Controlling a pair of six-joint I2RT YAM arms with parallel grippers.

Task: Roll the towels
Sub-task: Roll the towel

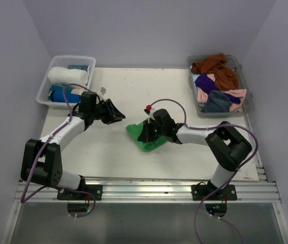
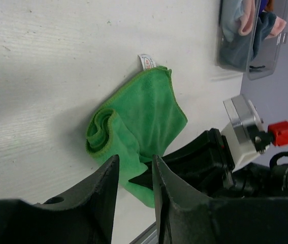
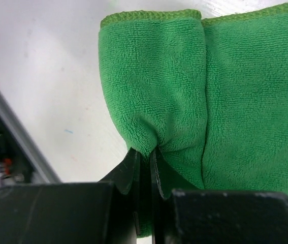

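r gripper (image 3: pixel 144 155) pinches green towel (image 3: pixel 184 86); l gripper (image 2: pixel 135 161) part open, empty.

Your left end effector (image 1: pixel 115 113) left of centre, jaws parted, empty; right end effector (image 3: pixel 146 155) pinching green towel (image 3: pixel 184 91).

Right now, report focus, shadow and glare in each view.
Top external: even soft light, no glare, faint shadows on the table. Left wrist: green towel sharp, dark foreground soft-edged. Right wrist: towel pile crisp, rail at left out of focus.
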